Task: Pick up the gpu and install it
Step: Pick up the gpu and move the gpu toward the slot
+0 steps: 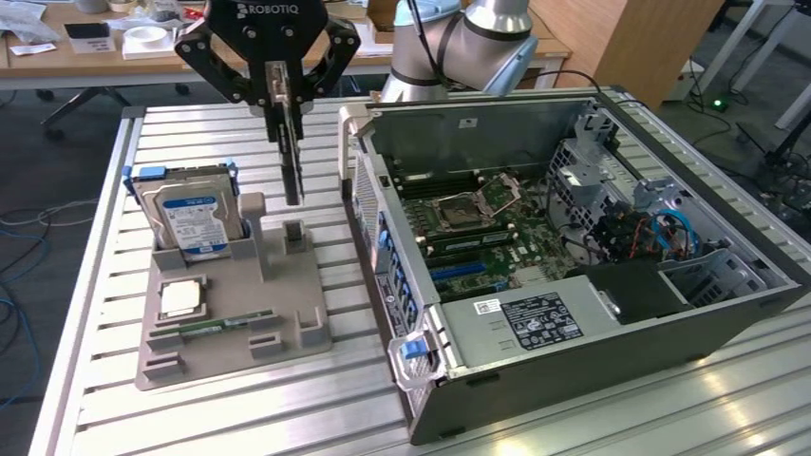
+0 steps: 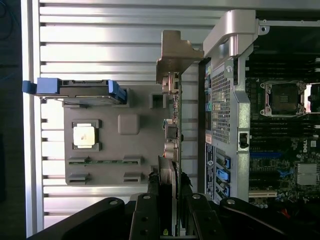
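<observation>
The gpu (image 1: 292, 161) hangs upright and edge-on, a thin dark card held by its top edge. My gripper (image 1: 287, 100) is shut on it, high above the grey parts holder (image 1: 298, 304) and left of the open computer case (image 1: 457, 133) in the exterior view. The card's lower end floats well above the holder. In the wrist view the gpu (image 2: 173, 140) runs as a narrow strip out from between my fingers (image 2: 152, 200), with its silver bracket (image 2: 176, 55) at the far end. The motherboard (image 1: 488, 228) lies exposed inside the case.
On the holder stand a hard drive (image 1: 190, 218) with blue rails, a cpu (image 1: 181, 299) and a green memory stick (image 1: 216, 325). The case's rear wall (image 2: 225, 100) lies close beside the card. Slatted metal table (image 1: 114, 399) lies all around.
</observation>
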Motion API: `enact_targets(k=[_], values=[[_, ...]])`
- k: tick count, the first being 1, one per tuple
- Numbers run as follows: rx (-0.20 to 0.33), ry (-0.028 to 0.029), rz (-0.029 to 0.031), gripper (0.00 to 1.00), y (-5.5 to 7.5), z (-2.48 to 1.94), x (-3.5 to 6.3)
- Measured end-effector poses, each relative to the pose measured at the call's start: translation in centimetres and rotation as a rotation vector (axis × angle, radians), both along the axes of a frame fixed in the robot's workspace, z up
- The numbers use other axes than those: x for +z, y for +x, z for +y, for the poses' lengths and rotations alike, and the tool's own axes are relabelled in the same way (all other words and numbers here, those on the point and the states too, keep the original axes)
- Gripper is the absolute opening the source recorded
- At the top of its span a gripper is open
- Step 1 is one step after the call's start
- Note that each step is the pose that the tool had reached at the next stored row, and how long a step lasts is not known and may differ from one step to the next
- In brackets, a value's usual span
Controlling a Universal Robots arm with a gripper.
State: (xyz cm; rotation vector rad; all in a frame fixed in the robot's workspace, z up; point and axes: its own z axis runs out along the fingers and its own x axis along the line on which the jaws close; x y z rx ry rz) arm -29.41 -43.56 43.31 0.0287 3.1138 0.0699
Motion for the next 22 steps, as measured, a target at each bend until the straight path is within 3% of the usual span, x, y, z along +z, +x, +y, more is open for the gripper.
enact_targets(k=[22], values=[[0.0,-0.0001,0.0001,0.26,0.02,0.0,0.48]])
